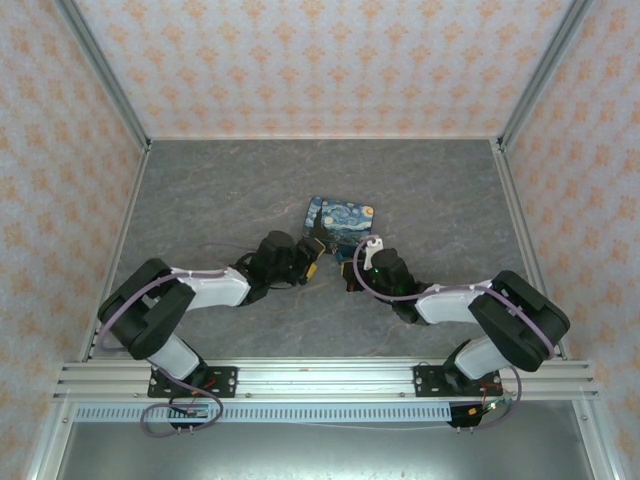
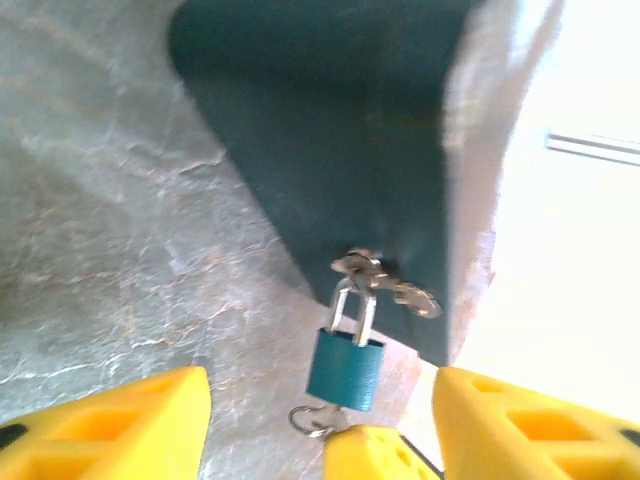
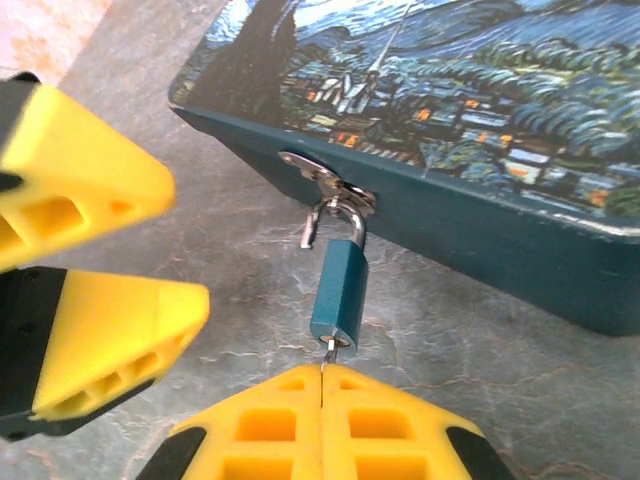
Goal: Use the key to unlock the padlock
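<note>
Here the padlock (image 3: 338, 295) hangs from the hasp (image 3: 325, 185) of the painted tin box (image 3: 480, 110) on the desk (image 3: 500, 380). The right fingers (image 3: 322, 395) are pinched on the key (image 3: 329, 345) in its underside, probably to turn it. The left fingers (image 2: 150, 420) stand wide beside the lock, gripping nothing. The left wrist view adds a small ring (image 2: 308, 420) beneath the lock.

A tiny teal-blue padlock (image 3: 338, 295) hangs by its silver shackle from the latch (image 3: 325, 185) on the front wall of a painted tin box (image 3: 480, 120), its body slanting downward. The thin metal tip of a key (image 3: 328, 347) sits in its underside.
</note>
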